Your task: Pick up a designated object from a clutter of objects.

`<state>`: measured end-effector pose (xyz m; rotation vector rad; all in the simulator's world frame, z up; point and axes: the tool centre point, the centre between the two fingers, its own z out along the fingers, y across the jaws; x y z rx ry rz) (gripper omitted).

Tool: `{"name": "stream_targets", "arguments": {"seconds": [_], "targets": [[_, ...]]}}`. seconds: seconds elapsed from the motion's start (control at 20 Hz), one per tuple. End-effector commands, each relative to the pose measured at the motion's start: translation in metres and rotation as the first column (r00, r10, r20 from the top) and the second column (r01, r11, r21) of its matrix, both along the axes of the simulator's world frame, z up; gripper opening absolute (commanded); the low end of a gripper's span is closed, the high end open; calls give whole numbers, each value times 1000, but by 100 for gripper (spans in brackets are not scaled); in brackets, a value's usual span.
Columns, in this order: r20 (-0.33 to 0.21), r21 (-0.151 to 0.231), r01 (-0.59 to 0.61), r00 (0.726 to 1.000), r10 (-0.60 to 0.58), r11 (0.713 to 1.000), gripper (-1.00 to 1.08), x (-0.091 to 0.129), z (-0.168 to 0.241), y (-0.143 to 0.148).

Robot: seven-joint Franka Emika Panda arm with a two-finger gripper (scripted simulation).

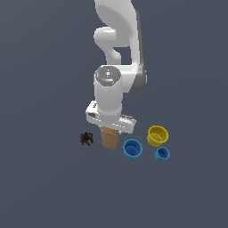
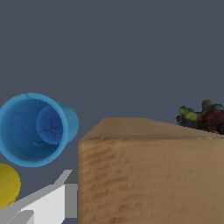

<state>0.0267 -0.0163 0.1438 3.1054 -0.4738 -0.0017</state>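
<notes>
The tan-brown box [image 1: 110, 140] stands in the middle of the clutter, directly under my gripper [image 1: 110, 129]. The white hand sits over the box's top and hides the fingers in the exterior view. In the wrist view the box [image 2: 148, 175] fills the lower part of the picture. One pale finger [image 2: 48, 202] lies right against its side; the other finger is hidden. I cannot tell whether the jaws press on the box.
A large blue cup [image 1: 132, 149] [image 2: 33, 129], a yellow cup [image 1: 157, 136] [image 2: 6, 183] and a small blue cup [image 1: 162, 154] stand to the exterior view's right of the box. A dark multicoloured lump [image 1: 86, 139] [image 2: 203, 116] lies to its left. No scissors show.
</notes>
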Motion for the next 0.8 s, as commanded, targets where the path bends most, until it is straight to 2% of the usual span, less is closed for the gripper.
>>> {"name": "stream_targets", "arguments": {"seconds": [0.0,0.75], "targets": [[1,0,0,1000,0,1000,-100,1,-1,0],[1,0,0,1000,0,1000,-100,-2,10,-1]]}}
